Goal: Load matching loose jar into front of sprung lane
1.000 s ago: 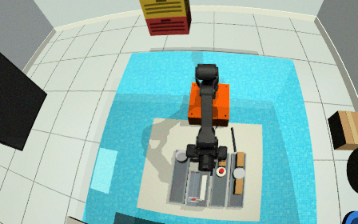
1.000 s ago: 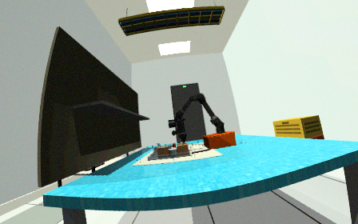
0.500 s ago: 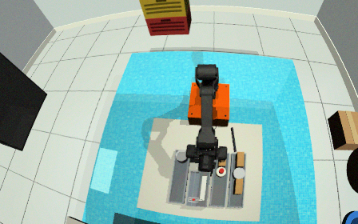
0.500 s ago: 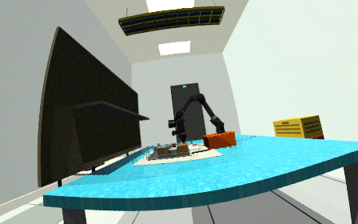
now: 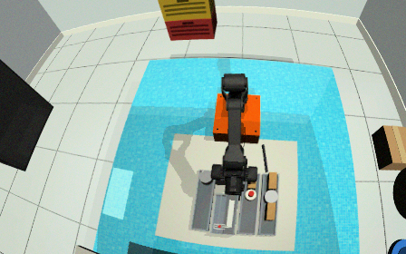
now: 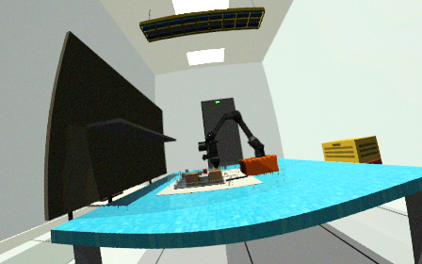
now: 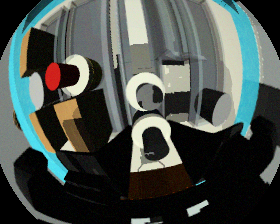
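Looks like lab room: white tiled floor [image 5: 91, 91], big blue table [image 6: 279, 198], black robot arm [image 5: 233, 131], yellow crate [image 6: 351, 150], ceiling lights [image 6: 205, 56].

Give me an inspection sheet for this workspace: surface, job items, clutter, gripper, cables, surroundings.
Surface: blue table with a beige mat under the lane rack.
Job's things: a white-lidded jar sits between the fingers; another white-lidded jar stands ahead of it in the lane.
Clutter: red-lidded jar, grey-lidded jar, tan blocks, thin black rod.
Grippers: gripper shut on the jar, over the rack.
Cables: nothing seen.
Surroundings: orange arm base, yellow-and-red crate, cardboard box, dark wall panel.
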{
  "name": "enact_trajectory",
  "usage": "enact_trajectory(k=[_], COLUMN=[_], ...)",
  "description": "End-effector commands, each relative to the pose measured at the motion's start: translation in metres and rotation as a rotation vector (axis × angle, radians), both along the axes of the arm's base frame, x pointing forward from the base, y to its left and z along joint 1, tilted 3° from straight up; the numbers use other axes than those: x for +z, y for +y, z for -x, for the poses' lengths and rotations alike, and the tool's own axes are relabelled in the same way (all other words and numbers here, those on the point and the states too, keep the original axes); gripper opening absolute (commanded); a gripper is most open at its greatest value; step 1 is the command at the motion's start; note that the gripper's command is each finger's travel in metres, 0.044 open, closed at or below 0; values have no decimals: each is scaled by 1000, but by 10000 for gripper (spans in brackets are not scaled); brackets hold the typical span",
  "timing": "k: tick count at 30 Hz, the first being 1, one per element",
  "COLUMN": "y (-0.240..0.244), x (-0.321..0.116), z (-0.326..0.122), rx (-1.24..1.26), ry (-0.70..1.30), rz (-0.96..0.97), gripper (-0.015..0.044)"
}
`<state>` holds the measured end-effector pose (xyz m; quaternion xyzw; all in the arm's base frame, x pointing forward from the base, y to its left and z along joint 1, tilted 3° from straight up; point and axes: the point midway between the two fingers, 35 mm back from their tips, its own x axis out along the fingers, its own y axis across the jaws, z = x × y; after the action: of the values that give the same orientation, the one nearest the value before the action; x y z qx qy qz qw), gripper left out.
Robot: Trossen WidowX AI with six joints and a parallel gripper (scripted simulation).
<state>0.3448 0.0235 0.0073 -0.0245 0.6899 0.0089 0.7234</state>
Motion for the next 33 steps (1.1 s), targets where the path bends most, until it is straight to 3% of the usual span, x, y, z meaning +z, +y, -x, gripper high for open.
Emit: enact_trajectory(k=[1, 33], y=[1, 1], x=[0, -10], z=[-8, -7], rx=[4, 4], ry=[-33, -33], rz=[-8, -8], gripper=[0, 0])
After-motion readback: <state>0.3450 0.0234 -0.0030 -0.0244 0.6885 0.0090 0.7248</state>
